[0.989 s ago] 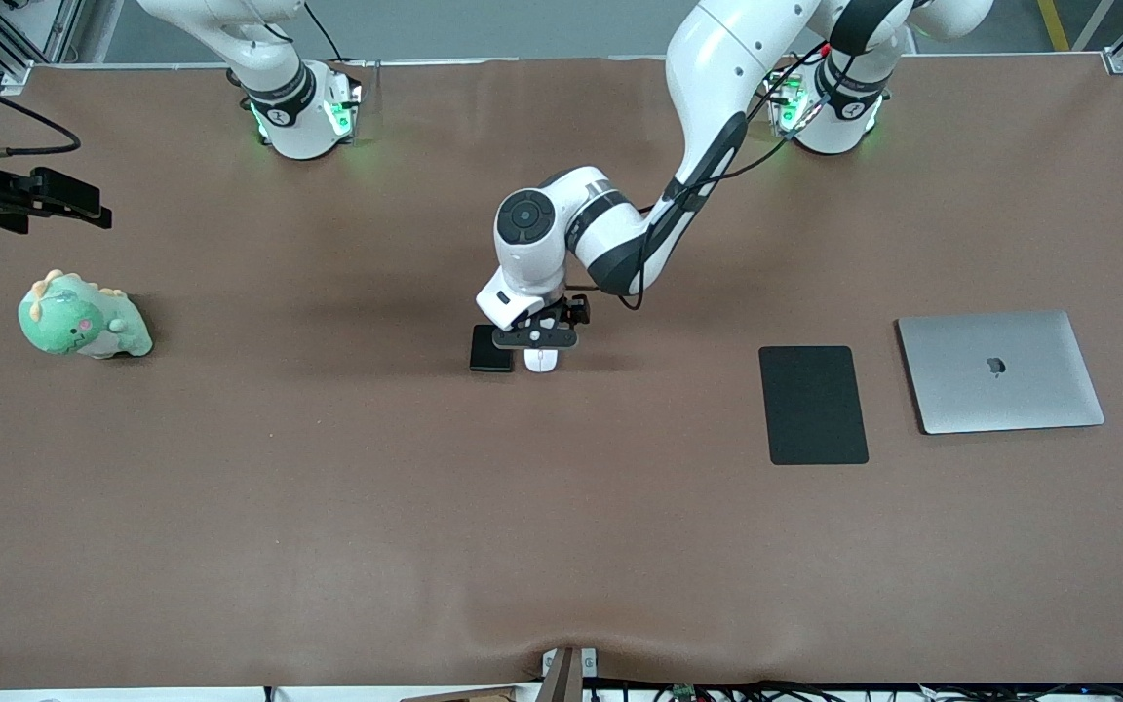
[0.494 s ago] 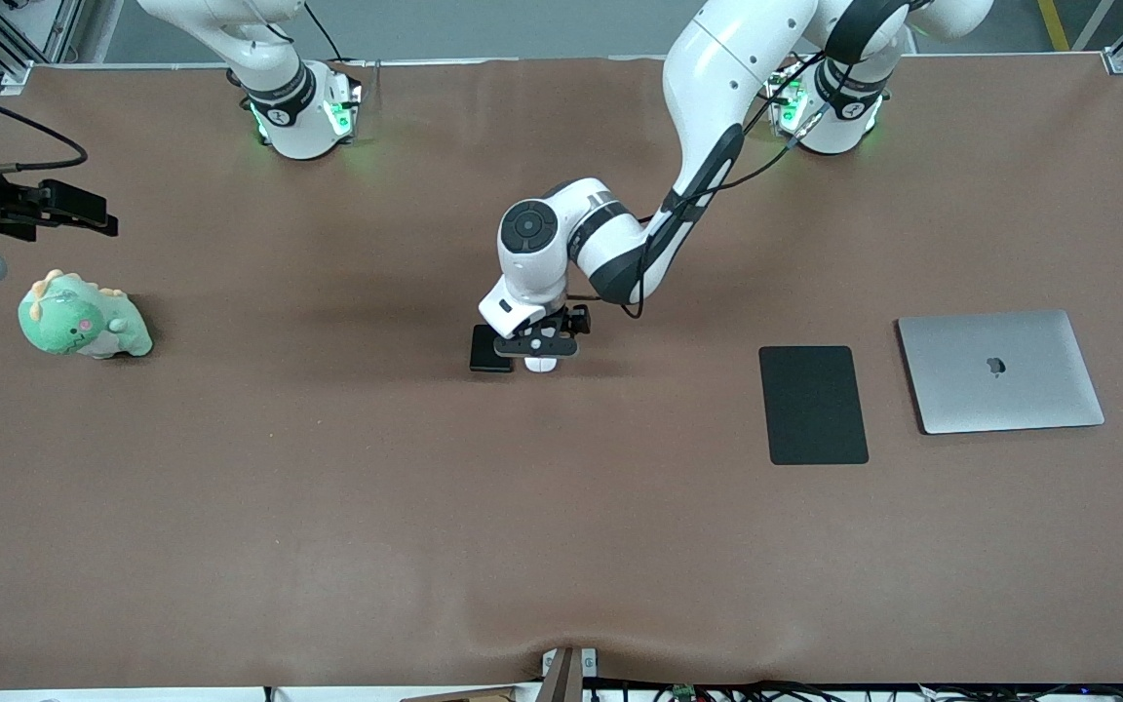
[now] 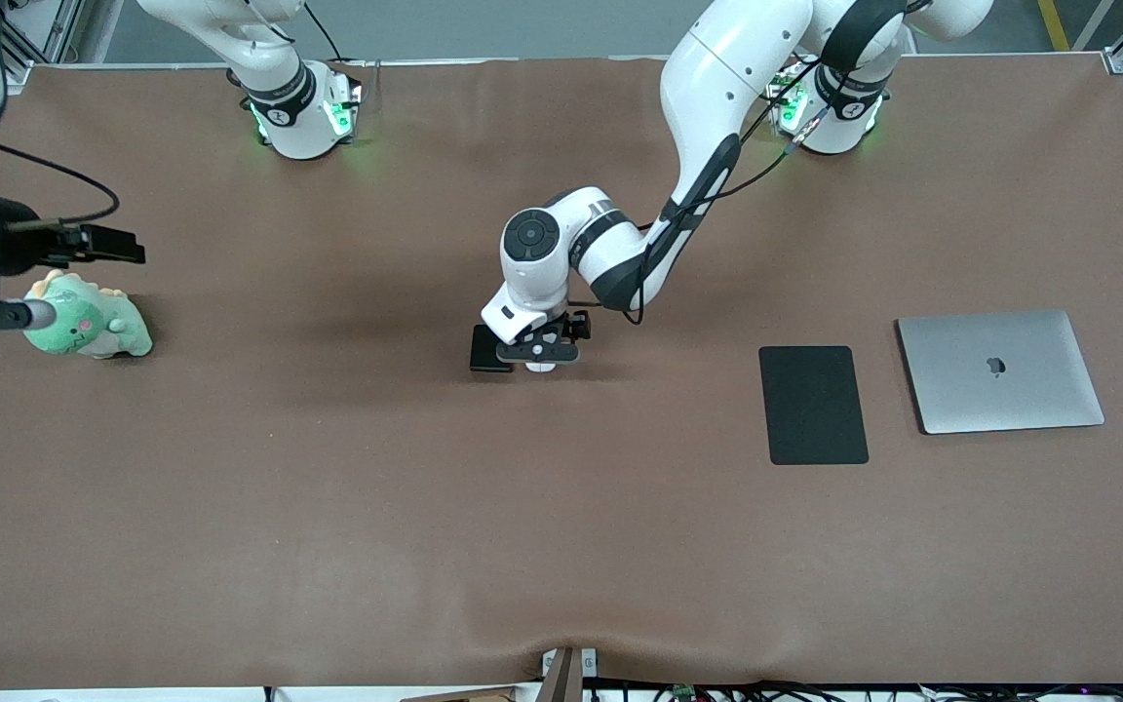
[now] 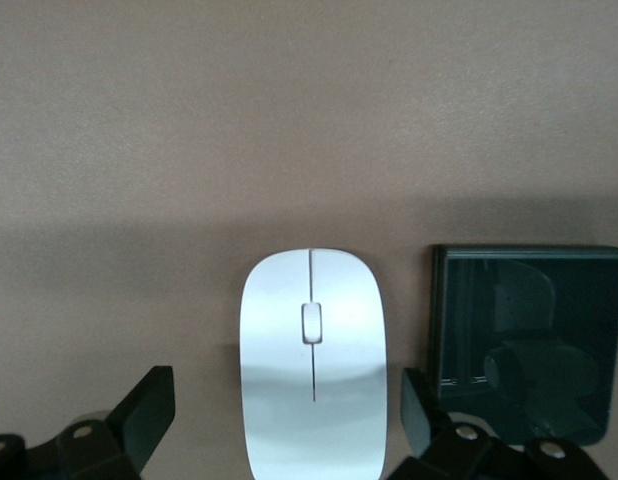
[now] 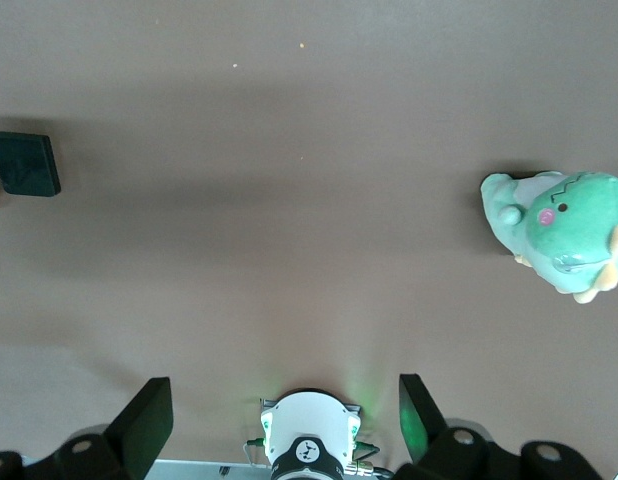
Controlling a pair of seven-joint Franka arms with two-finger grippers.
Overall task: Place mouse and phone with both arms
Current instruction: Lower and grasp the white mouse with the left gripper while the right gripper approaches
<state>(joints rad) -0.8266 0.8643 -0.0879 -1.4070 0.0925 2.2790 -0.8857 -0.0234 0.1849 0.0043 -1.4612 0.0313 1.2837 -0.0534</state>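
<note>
The white mouse [image 4: 312,360] lies on the brown table beside the black phone [image 4: 529,340]. My left gripper [image 4: 287,378] is open and low over the mouse, one finger on each side with a gap at both. In the front view the left gripper [image 3: 539,353] hides most of the mouse [image 3: 539,369]. The phone [image 3: 489,349] lies beside it toward the right arm's end. My right gripper [image 5: 281,385] is open and empty, high over the table near its own base. The phone also shows in the right wrist view [image 5: 24,163].
A green dinosaur plush [image 3: 84,317] sits at the right arm's end, below the right arm's wrist [image 3: 55,246]. A flat black mat [image 3: 813,405] and a closed silver laptop [image 3: 1000,370] lie toward the left arm's end.
The left gripper has come down around the mouse, covering more of it. The right arm has swung farther into view, over the plush.
</note>
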